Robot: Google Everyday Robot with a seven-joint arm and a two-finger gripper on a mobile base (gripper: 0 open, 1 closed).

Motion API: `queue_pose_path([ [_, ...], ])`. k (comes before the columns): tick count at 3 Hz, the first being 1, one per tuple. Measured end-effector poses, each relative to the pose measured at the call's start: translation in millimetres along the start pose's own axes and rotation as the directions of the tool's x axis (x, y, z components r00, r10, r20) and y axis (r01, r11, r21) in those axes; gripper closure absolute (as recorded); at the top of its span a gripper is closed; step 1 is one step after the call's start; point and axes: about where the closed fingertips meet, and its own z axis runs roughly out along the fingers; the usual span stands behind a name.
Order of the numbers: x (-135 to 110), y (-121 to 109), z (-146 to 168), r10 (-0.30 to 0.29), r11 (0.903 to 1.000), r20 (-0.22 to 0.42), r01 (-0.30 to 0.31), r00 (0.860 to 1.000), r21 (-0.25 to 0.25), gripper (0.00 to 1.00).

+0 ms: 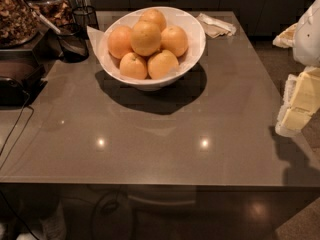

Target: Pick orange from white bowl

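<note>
As only the one camera view is given, everything here is taken from it. A glossy grey-brown table (150,134) is seen from the front and a bit above. The white bowl (150,82) is set on its far half, slightly left of centre, with a dark shadow thrown under and in front of it. Six fruits are piled inside. The orange (145,37) is perched on top in the middle of the heap, and it's paler, yellower and slightly bigger than the rest. It's propped on the five smaller oranges (162,64) packed around it. A flap of white paper lining (94,36) is poked out over the bowl's left rim.

The gripper (299,101) is found at the right edge of the frame, beside the table's right edge and well apart from the bowl. It's partly cut off there, so whether it's spread or closed can't be made out. A white arm section (310,34) is seen above it.

A dark wire basket (74,43) is parked just beside the bowl's left side. A crumpled napkin (216,26) is left near the far right corner. Jars of dried snacks (15,16) are stacked at top left. A black cable (15,126) is draped over the left edge.
</note>
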Motion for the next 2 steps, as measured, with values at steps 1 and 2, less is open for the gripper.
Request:
queue_pose_path([
  [1,-0.1,0.0,0.0,0.0,1.0,0.0,0.0,1.0,0.0,0.0],
  [2,-5.8,-2.5,-0.5,0.026,0.9997,0.016,-0.026,1.0,0.004,0.0],
])
